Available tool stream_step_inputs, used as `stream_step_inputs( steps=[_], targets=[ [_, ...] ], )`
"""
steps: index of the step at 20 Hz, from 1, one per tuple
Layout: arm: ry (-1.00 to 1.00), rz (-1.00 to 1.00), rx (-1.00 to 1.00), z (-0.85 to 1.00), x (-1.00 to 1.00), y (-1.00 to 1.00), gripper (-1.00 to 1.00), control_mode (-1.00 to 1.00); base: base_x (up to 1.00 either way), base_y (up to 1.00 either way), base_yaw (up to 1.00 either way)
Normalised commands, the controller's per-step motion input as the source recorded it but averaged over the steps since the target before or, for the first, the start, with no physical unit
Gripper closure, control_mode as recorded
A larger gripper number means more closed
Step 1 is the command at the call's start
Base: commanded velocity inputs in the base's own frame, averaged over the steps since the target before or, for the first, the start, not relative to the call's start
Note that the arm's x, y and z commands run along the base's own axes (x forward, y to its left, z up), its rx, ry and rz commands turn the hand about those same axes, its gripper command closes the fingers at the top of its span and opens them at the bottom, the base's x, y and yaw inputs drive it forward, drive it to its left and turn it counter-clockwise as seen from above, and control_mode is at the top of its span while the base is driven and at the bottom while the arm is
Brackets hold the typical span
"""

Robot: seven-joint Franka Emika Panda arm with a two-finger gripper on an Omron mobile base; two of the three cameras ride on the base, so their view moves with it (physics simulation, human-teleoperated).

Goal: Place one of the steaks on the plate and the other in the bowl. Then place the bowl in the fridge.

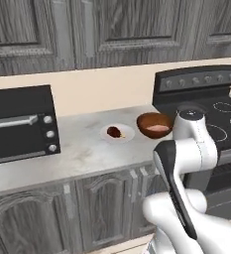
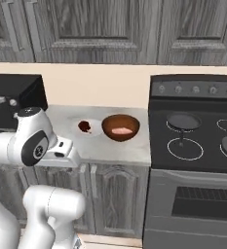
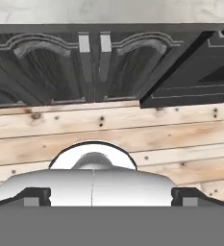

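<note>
Dark steak (image 1: pixel 115 132) sits on the plate (image 1: pixel 126 135) and pale steak (image 2: pixel 122 131) in the bowl (image 2: pixel 120 127) on the desk (image 1: pixel 82 149); the tool (image 3: pixel 111 196), tips barely visible, is spread wide over the floor (image 3: pixel 132 134), holding nothing

On the counter (image 2: pixel 129 151) the dark steak (image 2: pixel 84 126) sits on a white plate (image 2: pixel 93 129), next to the wooden bowl (image 2: pixel 120 127) that holds the pink steak (image 2: pixel 122 131), beside the stove (image 2: pixel 193 141).
</note>
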Motion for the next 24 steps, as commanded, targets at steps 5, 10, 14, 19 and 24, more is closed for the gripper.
stream_step_inputs(
  steps=[5,10,14,19,24],
  targets=[
    [0.00,0.00,0.00,0.00,0.00,0.00,-1.00,1.00,0.57,-0.76,0.08],
    [0.00,0.00,0.00,0.00,0.00,0.00,-1.00,1.00,0.67,-0.57,0.00],
    [0.00,0.00,0.00,0.00,0.00,0.00,-1.00,1.00,0.43,0.14,0.00],
    [0.00,0.00,0.00,0.00,0.00,0.00,-1.00,1.00,0.47,0.23,0.00],
    [0.00,0.00,0.00,0.00,0.00,0.00,-1.00,1.00,0.11,0.07,0.00]
  ],
)
